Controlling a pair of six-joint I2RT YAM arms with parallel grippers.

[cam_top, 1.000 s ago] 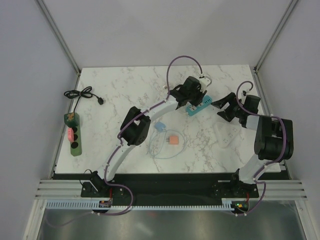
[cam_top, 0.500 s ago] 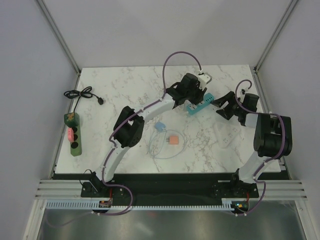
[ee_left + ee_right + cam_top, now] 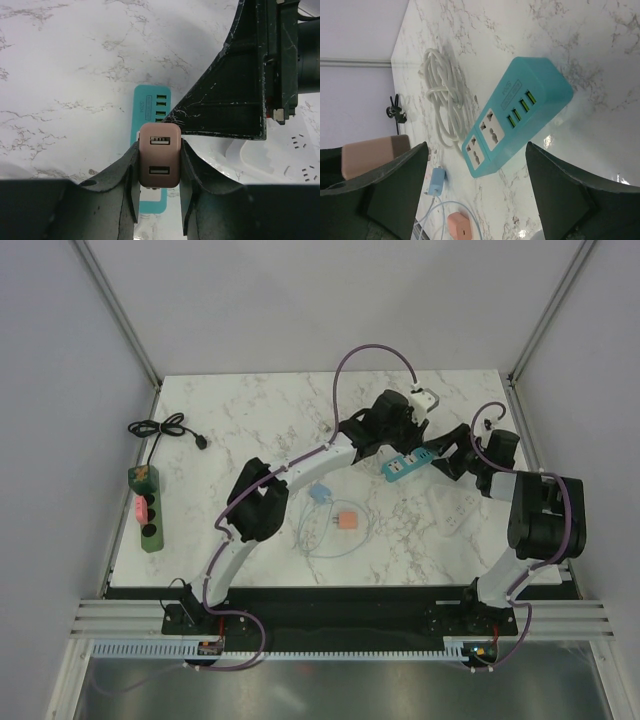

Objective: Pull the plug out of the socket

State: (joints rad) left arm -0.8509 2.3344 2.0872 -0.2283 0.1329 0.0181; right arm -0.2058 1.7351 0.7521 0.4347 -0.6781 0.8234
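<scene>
- Since the pink plug (image 3: 159, 162) now hangs clear of the teal power strip (image 3: 517, 117), it is entered as withdrawn. The right wrist view shows both sockets on the strip's face empty.
- Left gripper (image 3: 403, 423): fingers (image 3: 125, 175) pinching the plug by its two flanks, USB ports toward the wrist camera. The plug is held above the strip, apart from it.
- Right gripper (image 3: 447, 453): fingers (image 3: 395, 190) spread wide and touching nothing. The strip lies ahead in the gap between them, unclamped so far as can be seen.
- Change over the last second, overhead view: the left gripper has shifted a little rightward, and the strip has slid slightly toward the right gripper and the near edge. Judged cause: the strip was dragged along as the plug came free.
- Status, judged: the separation the task asks for is done. At most, the plug remains to be carried off and set down.
- Marble table (image 3: 240, 420): bears the strip flat.
- White coiled cable (image 3: 442, 97): just beside the strip.
- Orange adapter (image 3: 345, 519) and small blue connector (image 3: 320, 492): near the table's centre, on a pale looped lead.
- Green power strip (image 3: 148, 510) and black cord (image 3: 160, 428): at the left edge, well apart from the work.
</scene>
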